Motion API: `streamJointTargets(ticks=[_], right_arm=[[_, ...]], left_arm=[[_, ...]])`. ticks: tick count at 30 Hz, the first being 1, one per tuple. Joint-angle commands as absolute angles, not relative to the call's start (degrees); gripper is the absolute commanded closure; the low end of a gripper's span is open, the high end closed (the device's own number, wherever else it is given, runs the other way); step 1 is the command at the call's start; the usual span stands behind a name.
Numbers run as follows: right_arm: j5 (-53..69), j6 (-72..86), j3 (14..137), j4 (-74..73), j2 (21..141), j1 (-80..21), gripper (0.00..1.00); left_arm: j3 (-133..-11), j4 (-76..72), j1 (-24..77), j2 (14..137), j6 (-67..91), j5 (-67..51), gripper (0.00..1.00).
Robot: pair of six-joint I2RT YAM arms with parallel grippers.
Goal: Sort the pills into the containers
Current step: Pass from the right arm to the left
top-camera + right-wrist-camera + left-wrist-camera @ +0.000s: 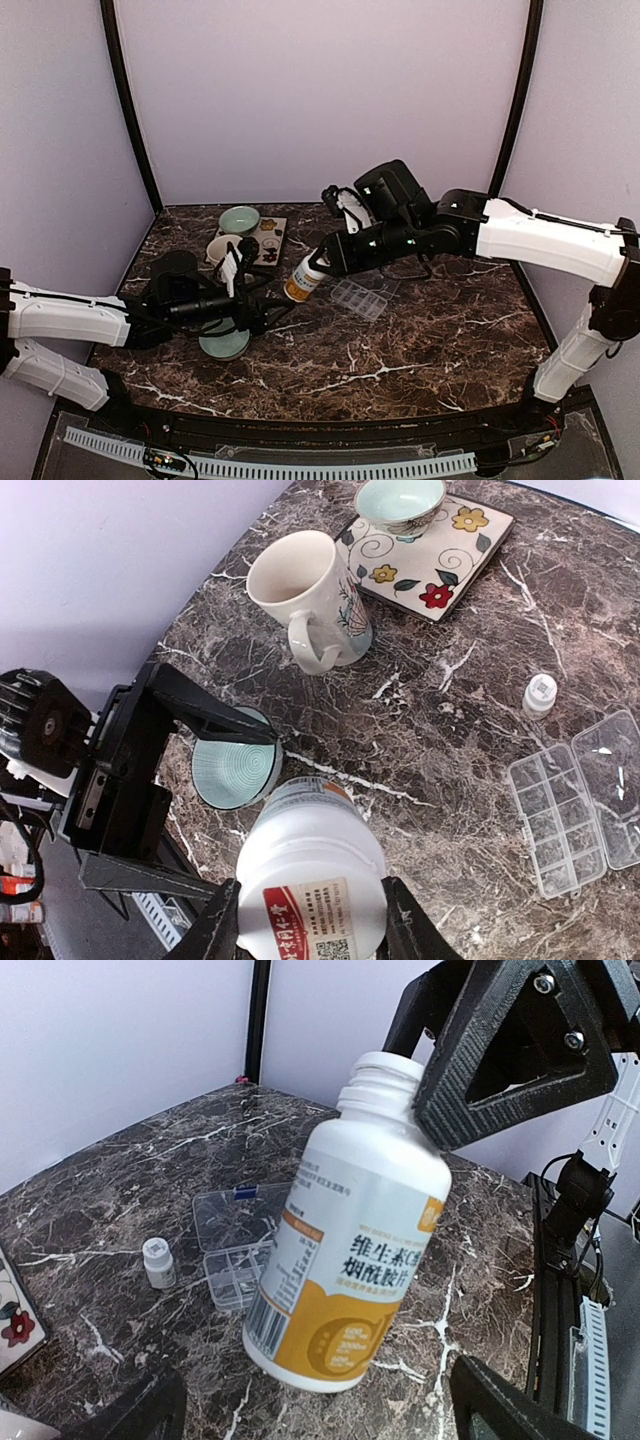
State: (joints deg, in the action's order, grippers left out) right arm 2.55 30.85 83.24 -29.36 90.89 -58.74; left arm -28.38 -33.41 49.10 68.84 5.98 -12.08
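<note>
Now the right end effector [312, 920] is clamped on a big bottle [340, 1230]. It holds the bottle up off the counter [420, 350], tipped on a slant. The bottle is round and made of smooth white plastic. It has an orange and white label and a closed white cap. The left end effector [315, 1412] is near the bottle's bottom end. Its two black fingers [140, 1412] stand wide apart and hold nothing.

The pill box [362, 297] lies flat on the counter, just to the right of the bottle and under the right arm. It is a clear plastic rectangle with rows of little square pockets. Its see-through lid is flipped open beside it. The pockets look mostly empty. A little bottle [540, 693] with a white cap stands near the box.

The counter is dark brown stone with thin white lines all over. Farther back there is a white mug [305, 600] with a handle. A pale green bowl [400, 502] sits on a square tray [470, 535] with painted flowers. A round pale green dish [235, 770] with rings lies by the left arm.
</note>
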Motion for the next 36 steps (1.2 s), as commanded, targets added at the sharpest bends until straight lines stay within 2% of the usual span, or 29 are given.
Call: streamJointTargets(ticks=[1,15,36], right_arm=[[6.5,32.4,81.4,-24.3,87.2,-57.6,0.97],[16.3,37.1,75.5,-16.3,84.1,-54.4,0.98],[19.7,39.2,74.6,-12.3,86.1,-54.2,0.98]], left_arm=[[-30.7,-37.2,49.4,70.1,3.6,-14.7,0.05],[-30.0,-46.5,49.4,72.5,5.2,-15.8,0.07],[-30.9,-47.3,49.4,73.3,4.7,-19.8,0.13]])
